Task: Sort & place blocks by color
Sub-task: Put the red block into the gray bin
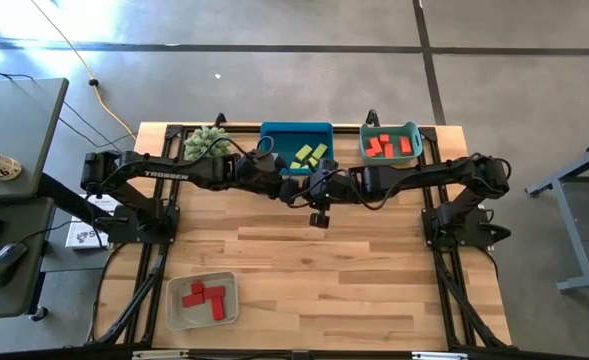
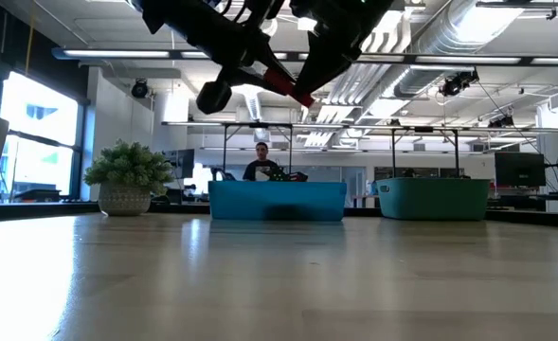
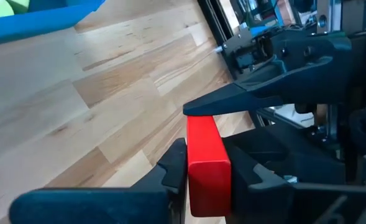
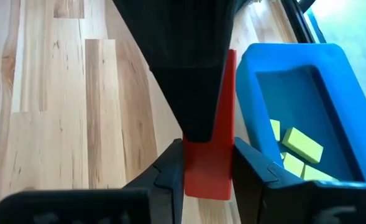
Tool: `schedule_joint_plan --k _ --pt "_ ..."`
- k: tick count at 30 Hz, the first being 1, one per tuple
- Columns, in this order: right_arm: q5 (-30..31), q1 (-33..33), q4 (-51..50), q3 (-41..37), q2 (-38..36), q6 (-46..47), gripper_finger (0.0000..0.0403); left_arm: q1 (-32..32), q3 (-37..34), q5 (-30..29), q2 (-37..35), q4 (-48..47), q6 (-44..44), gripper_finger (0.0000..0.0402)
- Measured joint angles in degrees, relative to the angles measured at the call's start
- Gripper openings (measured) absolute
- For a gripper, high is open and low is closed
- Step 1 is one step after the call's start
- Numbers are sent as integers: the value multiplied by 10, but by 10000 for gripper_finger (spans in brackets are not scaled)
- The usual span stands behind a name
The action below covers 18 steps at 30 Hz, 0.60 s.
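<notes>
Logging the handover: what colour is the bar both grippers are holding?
Red. The bar shows best in the left wrist view, clamped in the left gripper.

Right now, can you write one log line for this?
left gripper: shut on red bar | right gripper: shut on red bar | above table

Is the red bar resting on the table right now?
No. In the low view the red bar hangs well above the table, clamped between both grippers' fingers.
</notes>
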Motion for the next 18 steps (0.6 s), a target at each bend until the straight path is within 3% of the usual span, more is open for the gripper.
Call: schedule_joint_plan --k 7,18 --pt "-2 5 -1 0 0 19 91 -7 0 1 0 -2 34 37" --pt "-17 20 -3 0 -2 132 208 -11 0 23 -10 -19 101 37"
